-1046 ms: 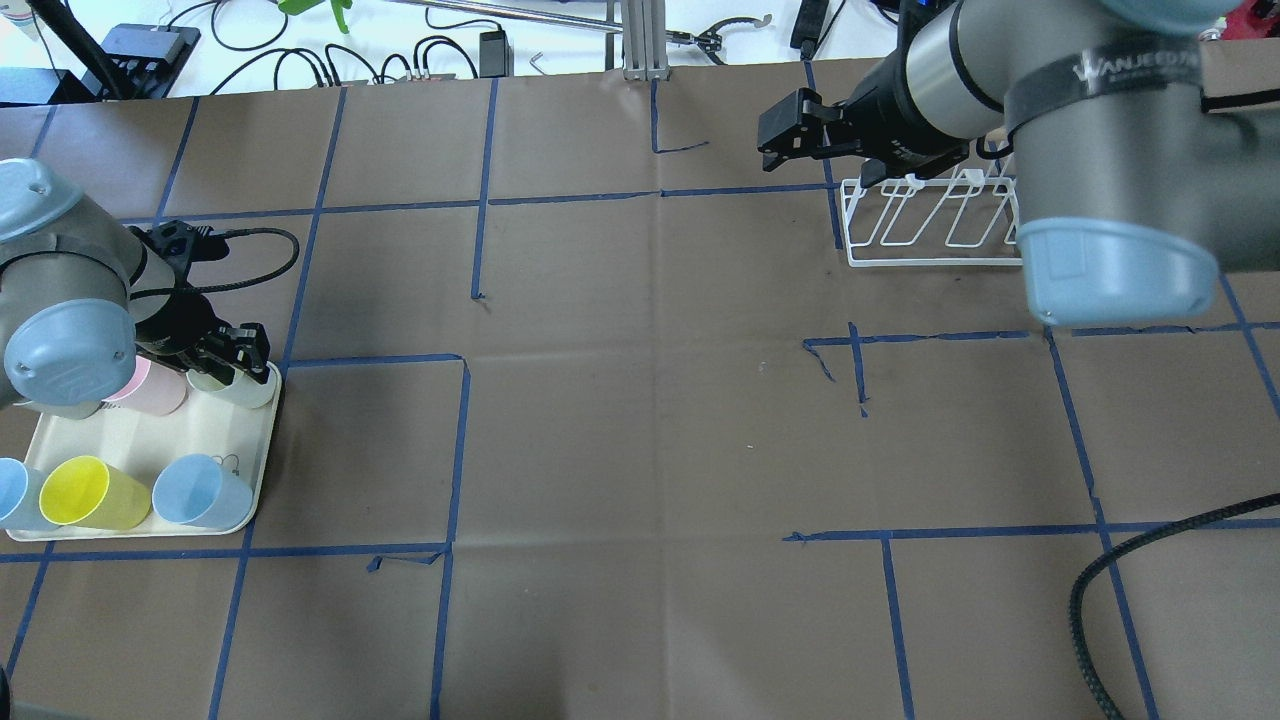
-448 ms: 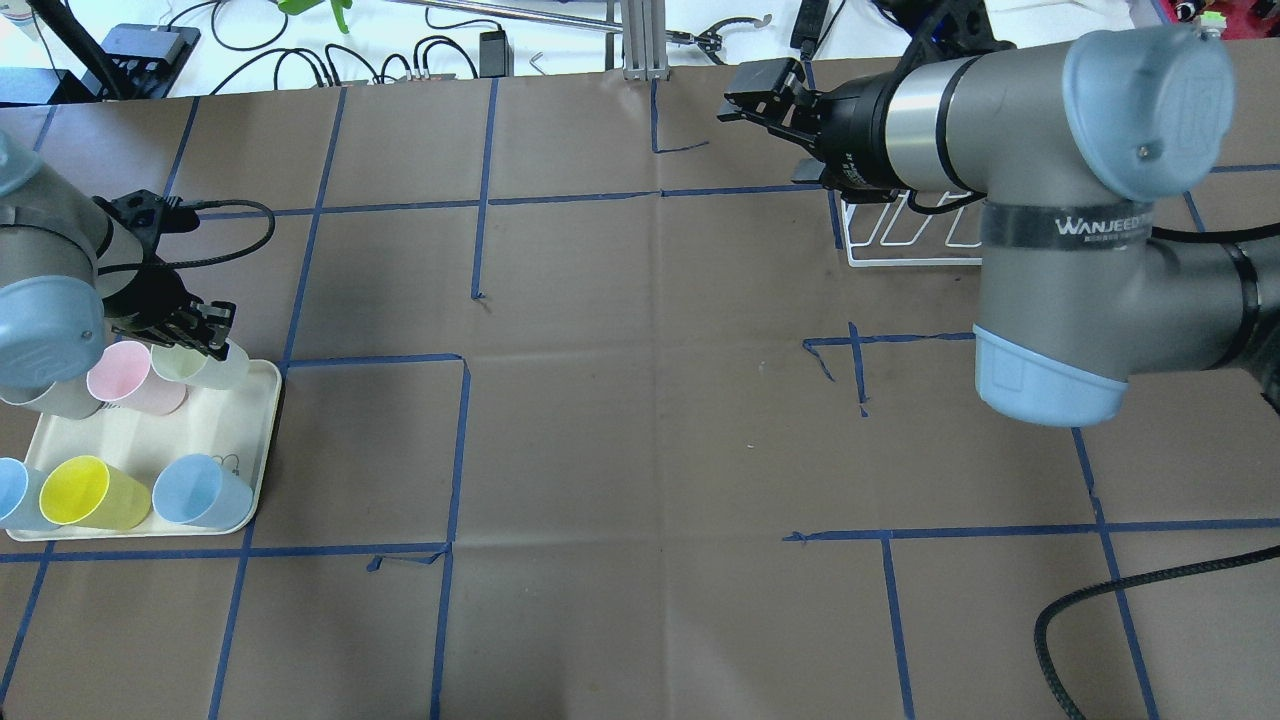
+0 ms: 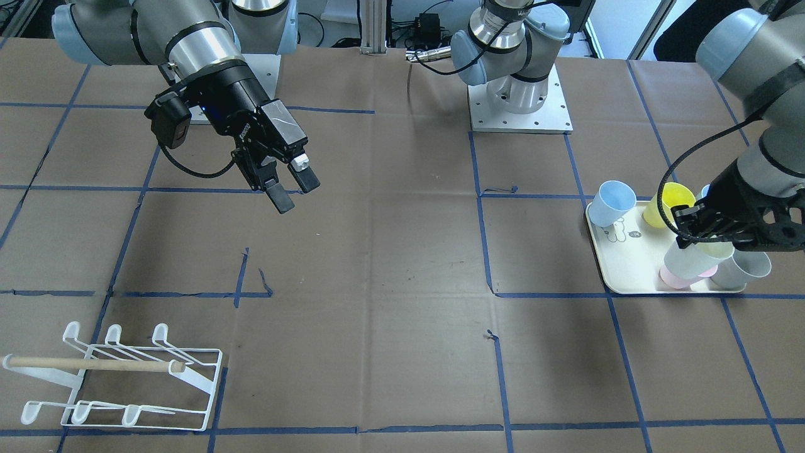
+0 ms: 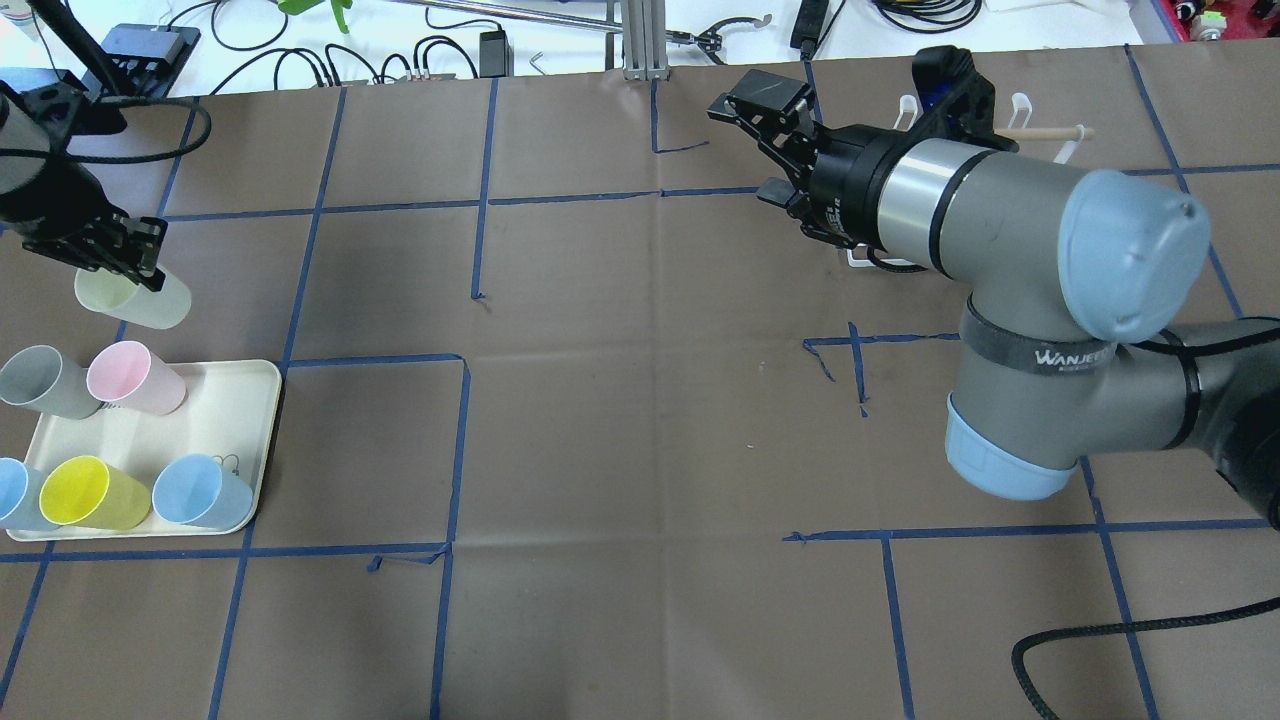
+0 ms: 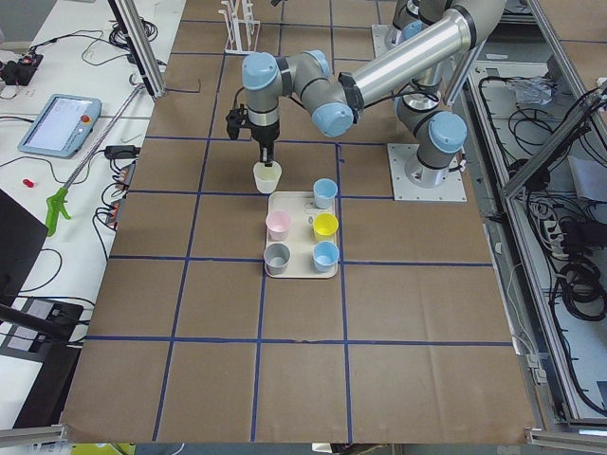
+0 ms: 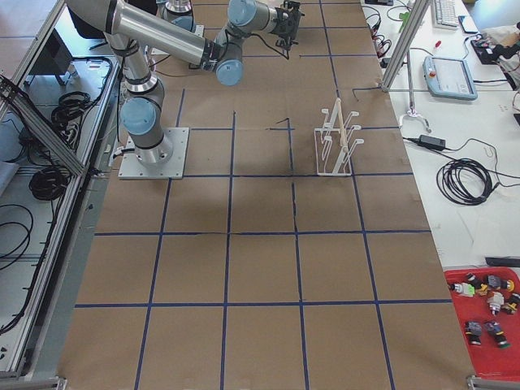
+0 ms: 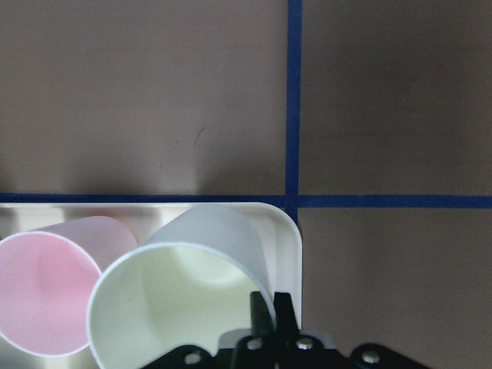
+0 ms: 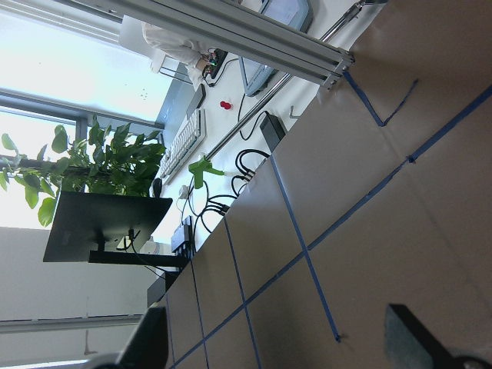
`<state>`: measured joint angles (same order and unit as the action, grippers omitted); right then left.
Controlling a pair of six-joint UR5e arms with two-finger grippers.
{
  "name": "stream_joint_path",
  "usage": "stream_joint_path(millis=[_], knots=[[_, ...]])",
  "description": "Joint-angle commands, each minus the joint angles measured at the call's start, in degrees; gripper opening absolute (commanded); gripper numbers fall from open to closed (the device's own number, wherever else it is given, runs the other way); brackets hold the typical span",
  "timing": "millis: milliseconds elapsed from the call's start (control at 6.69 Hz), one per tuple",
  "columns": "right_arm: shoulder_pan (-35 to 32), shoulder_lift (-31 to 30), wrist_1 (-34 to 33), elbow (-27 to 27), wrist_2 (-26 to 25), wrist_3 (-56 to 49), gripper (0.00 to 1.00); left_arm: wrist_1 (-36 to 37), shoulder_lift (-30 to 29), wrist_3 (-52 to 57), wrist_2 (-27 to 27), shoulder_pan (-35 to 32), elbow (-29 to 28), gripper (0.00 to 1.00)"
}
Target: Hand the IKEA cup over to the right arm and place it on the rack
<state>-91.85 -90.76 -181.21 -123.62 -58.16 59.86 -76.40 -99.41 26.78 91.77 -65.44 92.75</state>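
Note:
My left gripper [image 4: 130,268] is shut on the rim of a pale green IKEA cup [image 4: 135,300] and holds it in the air just beyond the cream tray [image 4: 255,440]. The left wrist view shows the cup [image 7: 184,296] with one finger inside its rim. In the front view the cup [image 3: 688,258] hangs tilted over the tray [image 3: 619,267]. My right gripper [image 4: 748,145] is open and empty, in the air at the far middle of the table, also seen in the front view [image 3: 295,195]. The white wire rack [image 3: 119,377] with its wooden dowel stands at the far right, mostly hidden behind my right arm in the overhead view.
Several cups lie on the tray: grey [image 4: 45,382], pink [image 4: 135,378], yellow [image 4: 90,493] and blue [image 4: 200,492]. Blue tape lines cross the brown table. Cables and a metal post [image 4: 640,40] lie beyond the far edge. A black hose [image 4: 1120,640] hangs in the air at front right.
My left gripper has lifted the pale green cup off the tray and carried it toward the far side. My right arm has swung its gripper left, away from the rack.

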Motion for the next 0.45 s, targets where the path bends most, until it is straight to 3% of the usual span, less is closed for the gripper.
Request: stream_joint_path(millis=[0, 299], knots=[[0.0, 0.1, -5.7, -2.8, 0.1, 3.9, 1.00, -3.5, -1.3, 1.3, -2.8, -6.7, -8.3, 0.00], [0.0, -0.4, -6.1, -3.5, -0.2, 8.6, 1.00, -1.9, -0.7, 1.2, -18.2, -9.4, -7.9, 0.00]])
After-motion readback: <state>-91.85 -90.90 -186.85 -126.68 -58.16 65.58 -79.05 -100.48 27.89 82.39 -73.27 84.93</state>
